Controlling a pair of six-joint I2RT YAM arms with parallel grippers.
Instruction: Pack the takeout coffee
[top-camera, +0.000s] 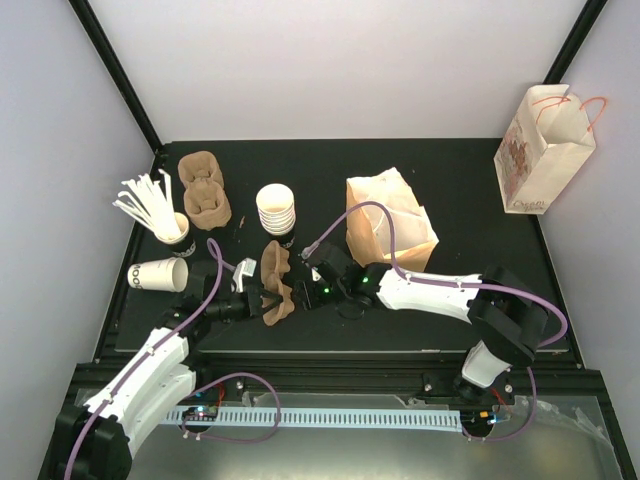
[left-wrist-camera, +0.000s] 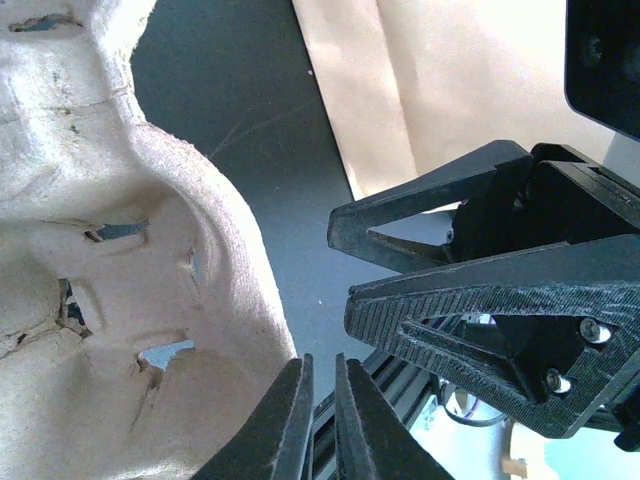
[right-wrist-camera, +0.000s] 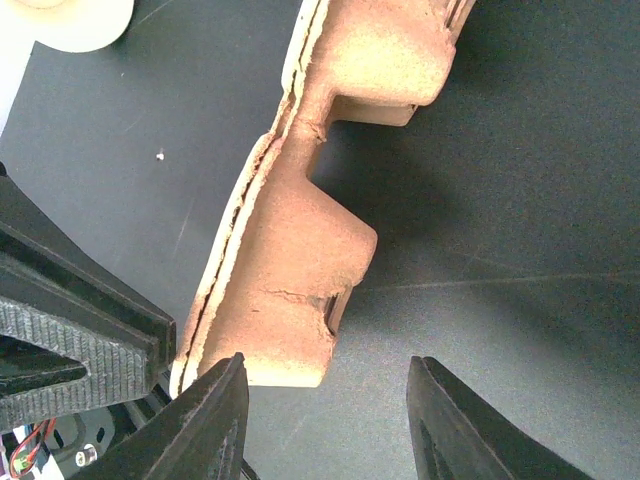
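The takeout coffee shows as a stack of white paper cups behind the grippers and one cup lying on its side at the left. A brown pulp cup carrier stands on edge between my two grippers. My left gripper is at the carrier's left side. Its jaws are shut to a thin slit, nothing showing in it, the carrier just to their left. My right gripper is open, the carrier's lower corner by its left finger. No lids can be made out.
A brown paper bag lies behind the right arm. A white printed bag stands at the far right. More carriers are stacked at the back left, beside a cup holding white stirrers. The table's left edge is near the fallen cup.
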